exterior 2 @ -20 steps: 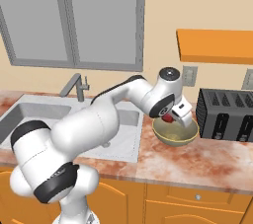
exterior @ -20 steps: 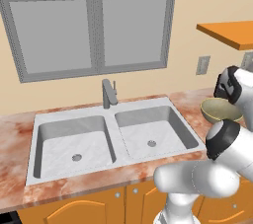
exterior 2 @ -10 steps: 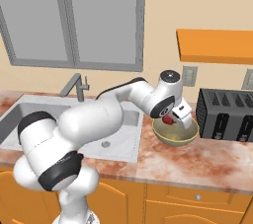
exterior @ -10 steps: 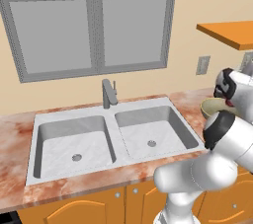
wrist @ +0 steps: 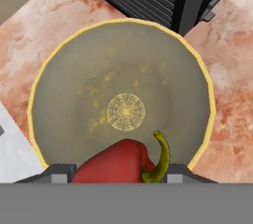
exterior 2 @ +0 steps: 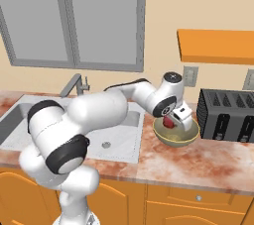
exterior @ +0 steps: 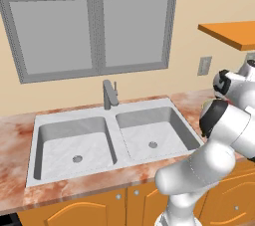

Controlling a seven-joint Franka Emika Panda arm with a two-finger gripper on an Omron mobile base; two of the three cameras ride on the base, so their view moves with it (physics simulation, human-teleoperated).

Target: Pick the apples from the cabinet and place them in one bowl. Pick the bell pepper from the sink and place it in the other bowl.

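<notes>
Now the bell pepper (wrist: 121, 161) sits clenched in the fingers (wrist: 59, 172) directly above the other bowl (wrist: 69, 94), lower than a second ago, when it hung higher over the rim. The bowl stands on the counter (exterior 2: 213, 162) between the sink (exterior: 74, 143) and a black toaster (exterior 2: 225, 115). Judging by this, letting go comes next.

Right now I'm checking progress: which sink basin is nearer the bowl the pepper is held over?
The basin on the toaster side, the one farther from the window's left end. The bowl sits on the counter just past its edge, with the gripper holding the pepper above it.
</notes>
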